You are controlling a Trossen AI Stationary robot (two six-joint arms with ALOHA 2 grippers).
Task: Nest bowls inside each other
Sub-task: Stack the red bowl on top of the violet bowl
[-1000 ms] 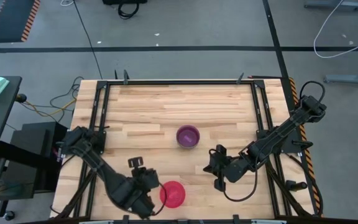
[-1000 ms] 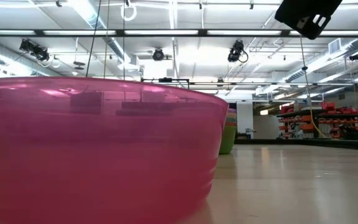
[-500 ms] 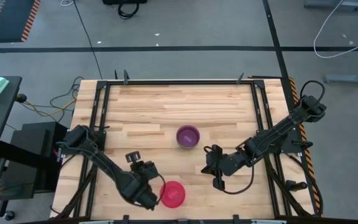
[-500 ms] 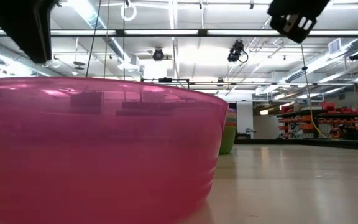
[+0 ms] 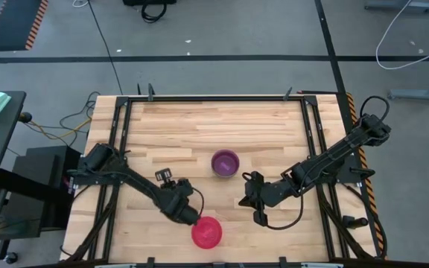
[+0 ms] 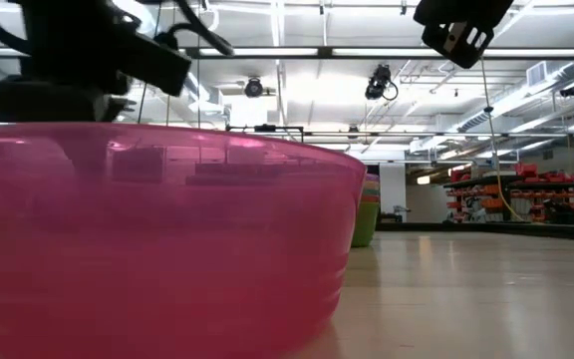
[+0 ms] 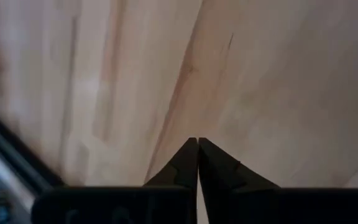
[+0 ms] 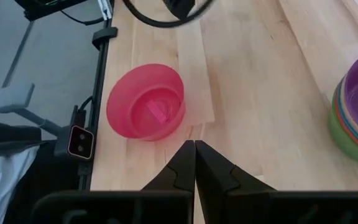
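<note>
1 pink-red bowl (image 5: 207, 233) — just beside the left tool (image 5: 192, 218).

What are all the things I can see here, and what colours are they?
pink-red bowl: one, pink-red, alone near the table's front edge, upright and empty.
stack of bowls: one stack, purple on top with green and other colours showing at its side in the right wrist view, near the middle of the table.
table: one, light wood with a black frame.
cables: several, dark and white, on the grey floor beyond the table.
left tool: one, dark, fingers shut and empty, just beside the pink-red bowl's rim.
right tool: one, dark, fingers shut and empty, over bare wood to the right of the stack.
</note>
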